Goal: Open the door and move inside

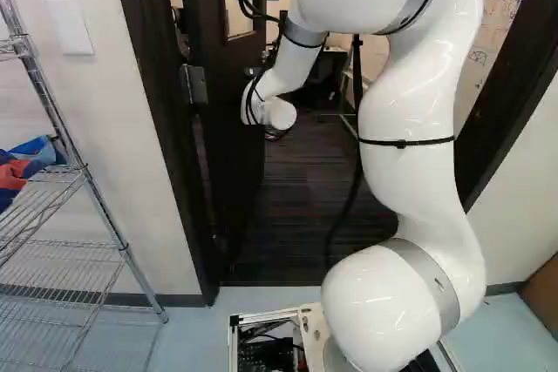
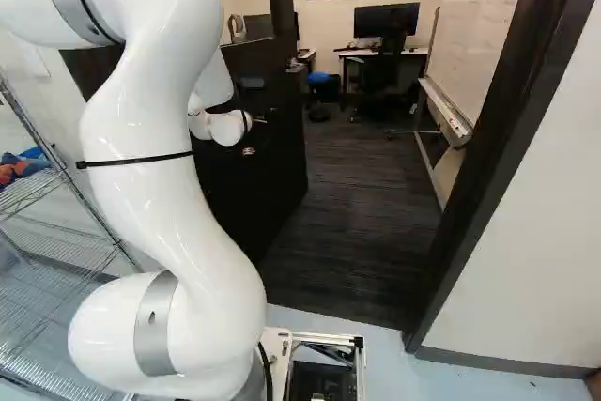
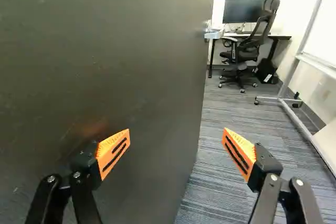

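Because the door already stood partly open, swung inward at the left of the left base view, it seemed to want only a further push. It would likely handle as a stiff, fairly heavy slab — nothing fragile. The gripper faced it, fingers spread wide and holding nothing. The handle looked smooth, perhaps slippery; pressing near the free edge, far from the hinge, promised the easiest swing.
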